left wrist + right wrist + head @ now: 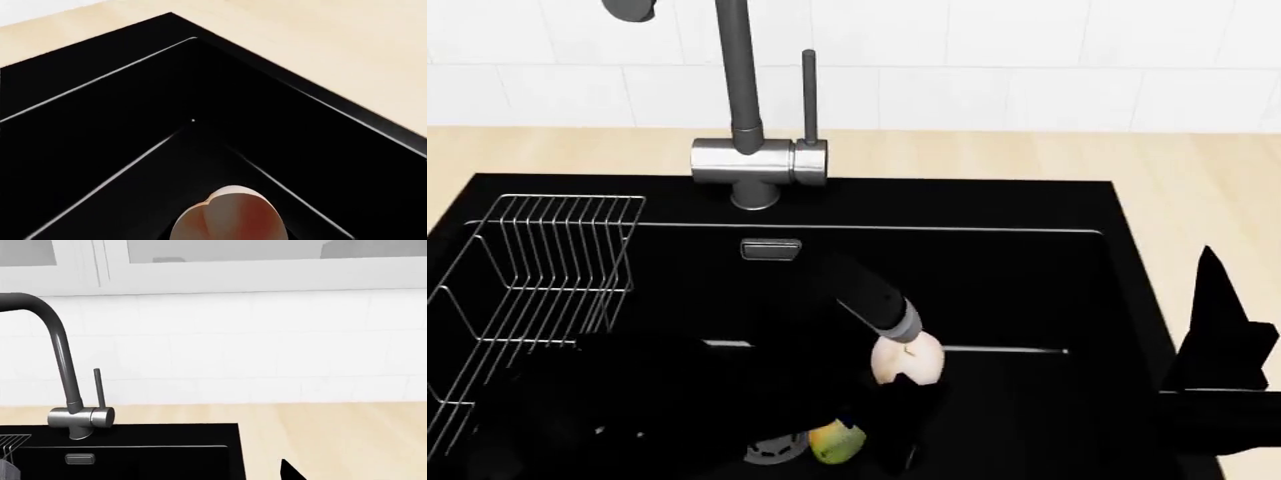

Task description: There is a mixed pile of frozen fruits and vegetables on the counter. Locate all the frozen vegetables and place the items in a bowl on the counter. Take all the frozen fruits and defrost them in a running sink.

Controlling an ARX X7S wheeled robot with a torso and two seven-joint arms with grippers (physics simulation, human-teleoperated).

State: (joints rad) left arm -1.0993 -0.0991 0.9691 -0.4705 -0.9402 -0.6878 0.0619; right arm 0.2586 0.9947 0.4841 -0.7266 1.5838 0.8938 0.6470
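Defrosting step: left arm reaches down into the sink [1014, 300], carrying the off-white fruit [905, 362] over the basin floor.
Left claw [897, 392]: dark against the black basin in the head view; it appears closed around the whitish fruit, which fills the lower edge of the left wrist view [227, 216] with a pink blush and a dimple.
Mango [835, 443]: already lying in the basin, just beside the round steel drain [777, 450], near the held fruit.
Right claw [1214, 330]: hangs at the sink's right rim, well apart from the fruit; only a dark tip shows in its own wrist view; spread cannot be told.
Faucet [747, 150]: steel, on the surface [1214, 170] behind the sink; no water stream visible.
Wire rack [534, 270]: on the basin's left side, nothing in it.
Vegetables, bowl: not in view.
Next move, by my reading: lower a little, part the left claw so the fruit settles near the mango, withdraw upward, then see to the faucet handle [809, 95].
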